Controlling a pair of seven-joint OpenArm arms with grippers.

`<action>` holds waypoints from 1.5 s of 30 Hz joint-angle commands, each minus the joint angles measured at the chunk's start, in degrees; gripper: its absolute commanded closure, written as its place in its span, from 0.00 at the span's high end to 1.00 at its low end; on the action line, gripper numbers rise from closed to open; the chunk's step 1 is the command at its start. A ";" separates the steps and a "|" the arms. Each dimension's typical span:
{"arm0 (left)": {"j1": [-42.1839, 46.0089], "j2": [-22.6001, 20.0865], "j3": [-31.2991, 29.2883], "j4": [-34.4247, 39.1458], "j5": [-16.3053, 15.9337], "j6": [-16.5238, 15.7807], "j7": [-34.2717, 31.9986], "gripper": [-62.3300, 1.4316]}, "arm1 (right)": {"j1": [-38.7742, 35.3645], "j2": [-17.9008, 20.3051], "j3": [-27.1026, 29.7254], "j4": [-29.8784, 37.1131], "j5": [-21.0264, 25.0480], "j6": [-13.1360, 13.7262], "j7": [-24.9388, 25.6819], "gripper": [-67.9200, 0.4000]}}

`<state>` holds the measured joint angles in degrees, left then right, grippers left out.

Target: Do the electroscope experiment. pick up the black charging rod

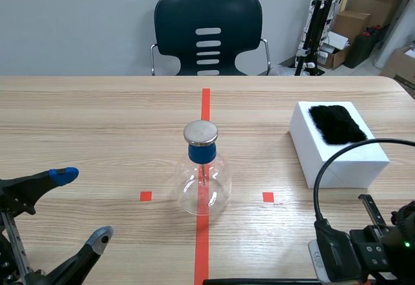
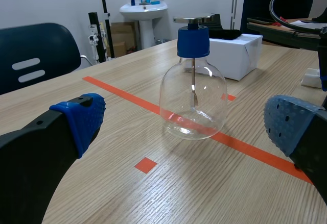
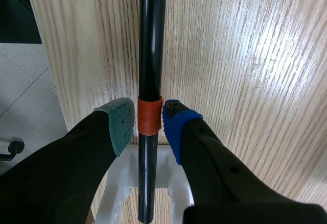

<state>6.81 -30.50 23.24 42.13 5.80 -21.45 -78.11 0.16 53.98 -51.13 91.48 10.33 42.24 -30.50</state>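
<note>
Black charging rod (image 3: 150, 45) lies along the near edge of the table (image 1: 97, 123), just inside it and parallel to it, to the right of the red tape line (image 1: 205, 103). An orange-red band (image 3: 149, 116) wraps the rod, and the right gripper (image 3: 149, 124) is clenched on the rod at exactly that band: the grey-green pad sits against 1 side, the blue pad against the other. Under the gripper the rod passes over a white stand (image 3: 120, 198); whether it rests on the stand or is raised clear of it cannot be told. In the scene view only a thin black stretch of the rod shows at the table's near edge, with the right arm's wrist hardware above it.

The left gripper (image 1: 83, 206) hangs released near the near left corner of the table, its 2 fingers spread wide with nothing between them, pointing toward the electroscope (image 1: 203, 181) from well apart.

The electroscope stands upright at the middle of the table, on the red tape line: a clear glass flask with a blue stopper (image 1: 201, 152) and a flat metal disc (image 1: 200, 132) on top, a thin rod hanging down inside.

Toward the right edge sits a white box (image 1: 343, 161) with a patch of black fur (image 1: 335, 124) lying on its top. A dark chair (image 1: 207, 32) stands beyond the far edge.
</note>
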 commanded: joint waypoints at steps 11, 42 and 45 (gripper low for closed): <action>-0.33 -0.02 0.04 0.68 -0.44 -0.11 -0.98 1.00 | 0.96 0.61 0.11 0.28 0.00 0.48 0.00 0.01; -0.31 -0.02 0.04 0.68 -0.42 -0.11 -0.98 1.00 | -2.49 9.38 6.49 8.44 3.43 0.48 4.31 0.01; -0.31 -0.02 0.04 0.68 -0.42 -0.11 -0.98 1.00 | -5.38 11.67 9.01 10.47 3.43 0.48 5.25 0.01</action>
<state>6.81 -30.50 23.24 42.13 5.80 -21.45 -78.13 -4.84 64.45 -42.96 101.06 13.41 42.26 -25.50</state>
